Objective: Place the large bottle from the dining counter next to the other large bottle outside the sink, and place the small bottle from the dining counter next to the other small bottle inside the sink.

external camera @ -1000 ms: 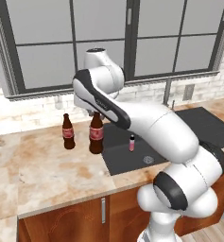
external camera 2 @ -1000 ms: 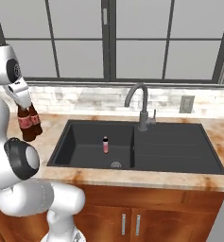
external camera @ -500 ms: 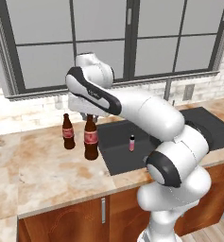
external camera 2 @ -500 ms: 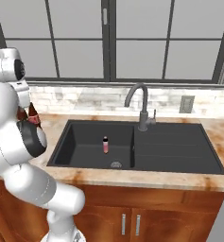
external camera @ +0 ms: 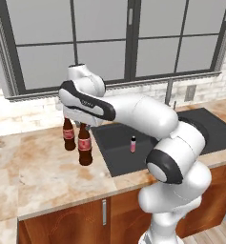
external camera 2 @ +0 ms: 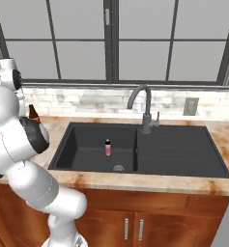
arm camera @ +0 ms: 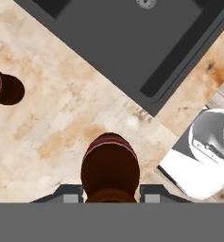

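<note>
In the left base view we see a marble worktop [external camera: 43,176] under windows; the large bottle [external camera: 85,148] hangs just beside the other large bottle [external camera: 68,137]. In the right base view, the pink small bottle [external camera 2: 107,147] stands in the sink [external camera 2: 183,159]. In the hand view our gripper [arm camera: 111,193] is clamped on the bottle; next we should lower it and release.

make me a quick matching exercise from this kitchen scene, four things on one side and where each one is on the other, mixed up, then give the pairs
Things:
1. held large bottle
2. other large bottle
3. small pink bottle
4. faucet

Places:
A. stands inside the black sink basin
B. rises from the back of the sink, under the window
C. stands free on the marble counter, left of the sink
D. gripped at its neck by the pincer, over the counter beside the sink

Pairs: 1-D, 2-C, 3-A, 4-B
</note>
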